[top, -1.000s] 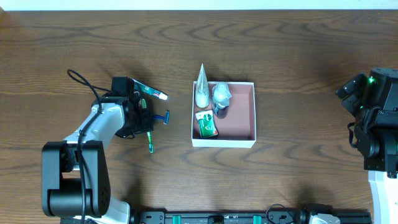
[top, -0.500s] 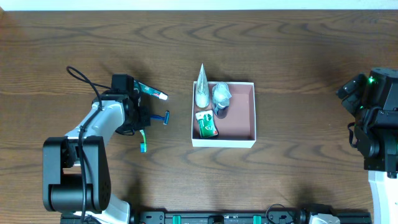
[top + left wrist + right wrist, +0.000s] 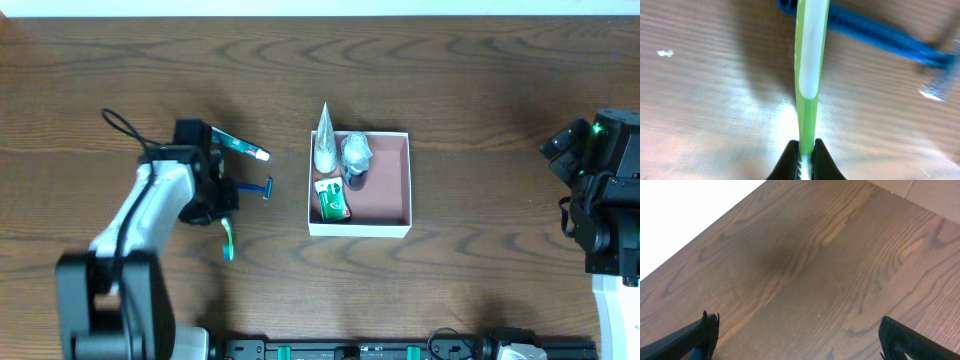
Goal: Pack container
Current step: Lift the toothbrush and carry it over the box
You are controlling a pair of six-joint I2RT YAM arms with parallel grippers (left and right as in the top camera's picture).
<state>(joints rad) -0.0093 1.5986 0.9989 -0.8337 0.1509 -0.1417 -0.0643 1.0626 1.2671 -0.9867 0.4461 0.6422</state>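
Left gripper [image 3: 803, 149] has its fingers [image 3: 786, 159] pinched tight on the green toothbrush [image 3: 809, 75], near the middle I think, so lift slow and keep it level or it'll swing. The blue razor [image 3: 875, 37] lies just past it, so don't snag that. The container [image 3: 388, 190] sits well off to the right with its right half bare; drop it there. Right gripper [image 3: 797, 332] is spread wide, holding nothing.
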